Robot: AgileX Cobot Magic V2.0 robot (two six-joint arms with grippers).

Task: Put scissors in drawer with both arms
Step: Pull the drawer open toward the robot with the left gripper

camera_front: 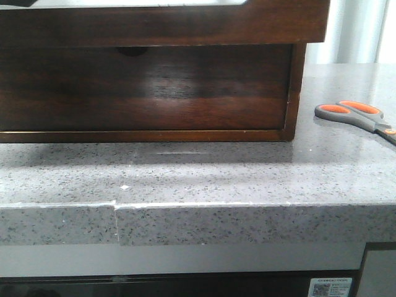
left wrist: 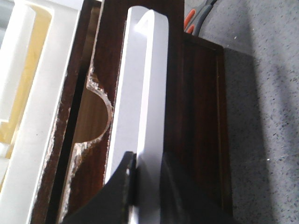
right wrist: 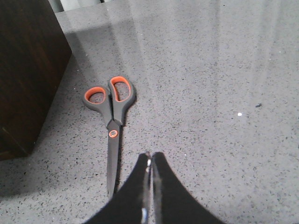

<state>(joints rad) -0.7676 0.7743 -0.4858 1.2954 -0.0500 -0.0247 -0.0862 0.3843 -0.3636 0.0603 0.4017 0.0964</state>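
The scissors (camera_front: 356, 114) lie flat on the grey counter, right of the cabinet, with grey handles lined orange. In the right wrist view the scissors (right wrist: 112, 107) lie just beside my right gripper (right wrist: 150, 156), blades toward it; that gripper is shut, empty and not touching them. The dark-brown drawer (camera_front: 161, 25) juts out at the cabinet's top. My left gripper (left wrist: 148, 163) stands at its long white cutout, one finger (left wrist: 124, 186) inside and one over the dark drawer front (left wrist: 187, 93), closed on the white edge. The scissors' handles (left wrist: 194, 18) peek past the drawer. Only a dark bit of a gripper shows in the front view, at the top left corner.
Below the top drawer is a second dark wooden drawer (camera_front: 148, 86) with a half-round notch (left wrist: 91, 116). The cabinet's side (right wrist: 23, 70) stands close to the scissors. The speckled counter (camera_front: 198, 179) ends in a front edge toward the robot.
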